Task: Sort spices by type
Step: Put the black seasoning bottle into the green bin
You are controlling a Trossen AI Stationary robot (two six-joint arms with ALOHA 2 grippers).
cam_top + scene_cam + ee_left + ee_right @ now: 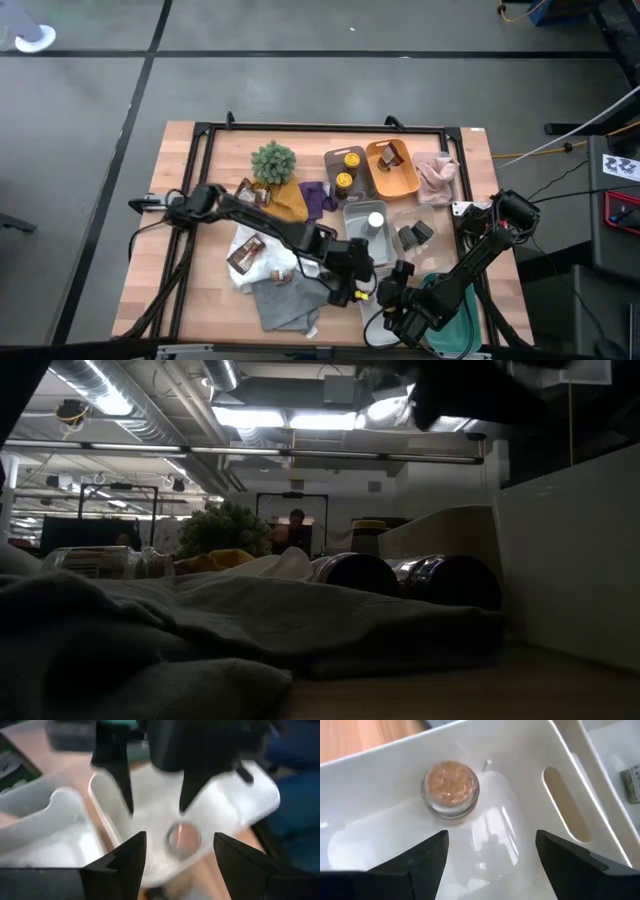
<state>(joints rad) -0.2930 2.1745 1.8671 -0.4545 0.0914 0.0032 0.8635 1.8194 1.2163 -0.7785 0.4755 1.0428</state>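
A small round glass jar (450, 787) with a copper-brown top stands on the floor of a white tray (520, 750) near the table's front edge. My right gripper (490, 855) hangs open over that tray, the jar just beyond its fingertips. My left gripper (175, 865) is open too, with nothing between its fingers. It hovers above the tray's left side, facing the jar (182, 840) and my right gripper (155, 785). In the high view both grippers meet near the front middle (375, 290), and the arms hide the jar.
Farther back stand a grey tray (345, 170) with two yellow-topped tins, an orange tray (392, 165) with a brown packet and a clear tray (368, 225) with a white-capped jar. Dark bottles (415, 235) lie beside it. Cloths (285, 300) and a plant (273, 160) fill the left.
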